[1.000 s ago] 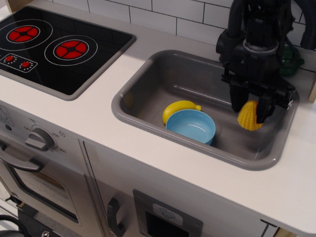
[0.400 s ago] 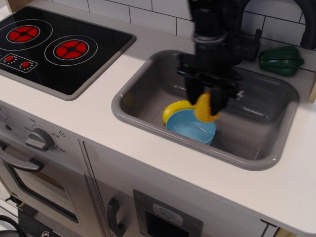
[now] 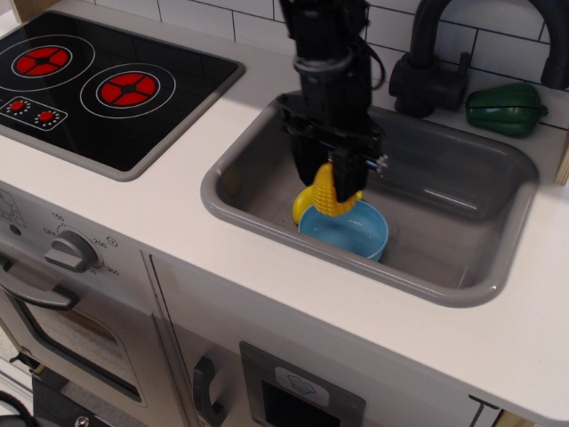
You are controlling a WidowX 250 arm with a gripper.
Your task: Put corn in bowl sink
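A smooth yellow toy (image 3: 304, 201) is wedged left of the blue bowl (image 3: 348, 230) in the sink (image 3: 462, 267). Above the bowl's left rim, the corn (image 3: 332, 189) is clamped by the vertically held jaws (image 3: 335, 182).

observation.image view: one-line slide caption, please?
Gripper holds the corn over the blue bowl's left rim inside the grey sink.

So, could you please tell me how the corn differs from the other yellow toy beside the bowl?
The corn has a bumpy kernel texture; the yellow toy looks smooth. The corn is held in the gripper above the blue bowl's rim, while the yellow toy rests in the sink against the bowl's far side. The corn shows almost fully; the yellow toy is largely hidden. Both are yellow.
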